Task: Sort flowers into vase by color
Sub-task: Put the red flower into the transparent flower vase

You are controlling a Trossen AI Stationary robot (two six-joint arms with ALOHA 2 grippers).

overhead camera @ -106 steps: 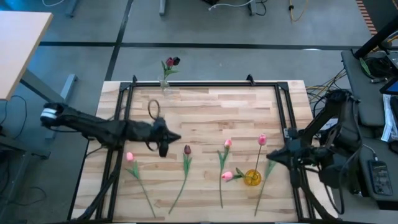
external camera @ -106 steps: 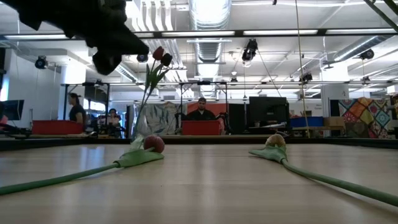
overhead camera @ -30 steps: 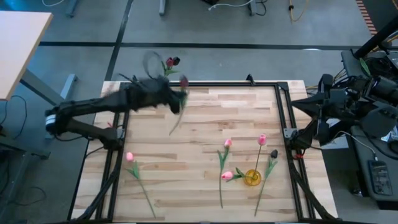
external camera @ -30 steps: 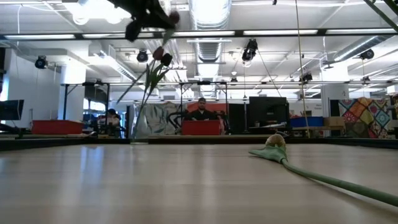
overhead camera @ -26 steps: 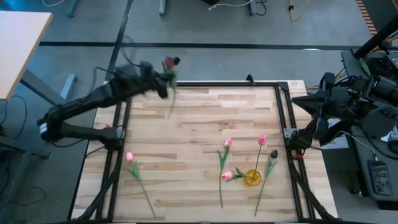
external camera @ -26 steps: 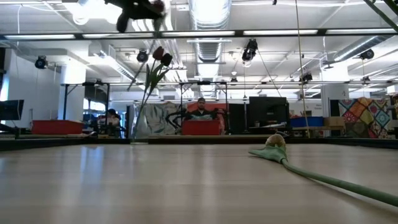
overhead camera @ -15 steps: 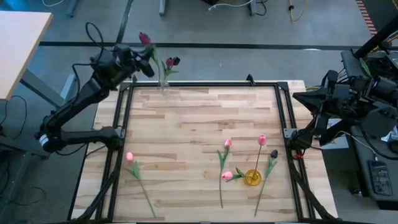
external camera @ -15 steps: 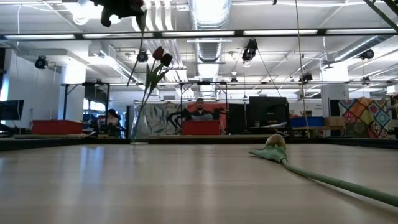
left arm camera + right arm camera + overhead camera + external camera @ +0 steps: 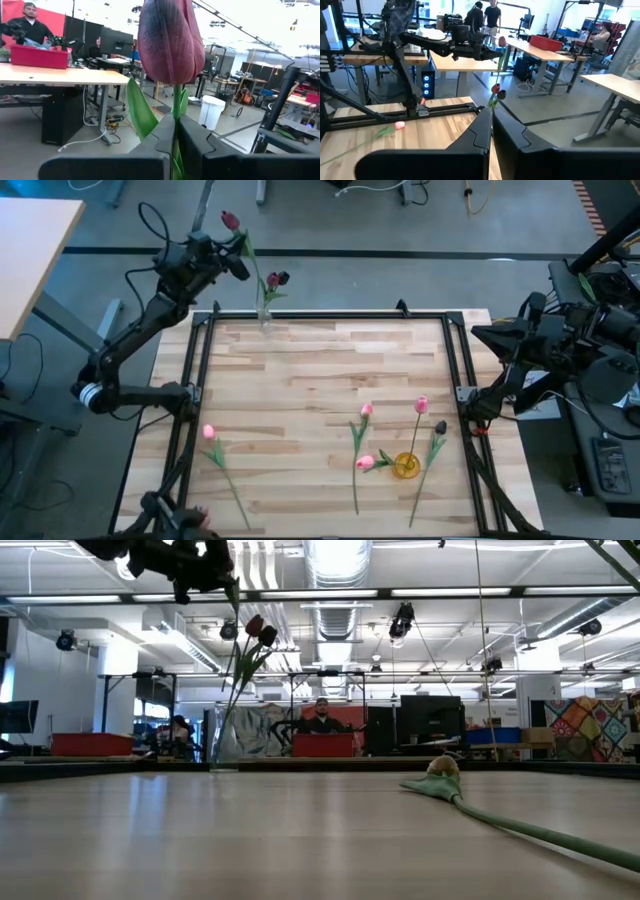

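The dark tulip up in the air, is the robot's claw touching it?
Touching. In the left wrist view the left claw is shut on the dark tulip, its green stem pinched between the two fingers; the high view shows that tulip lifted near the vase.

Left pincer raised beyond bench far-left corner, closed on tulip stem, above and just left of vase. Vase at bench far edge, two flowers in it. Right pincer off bench right edge. Second vase near front right; four tulips in or around it; one front left.
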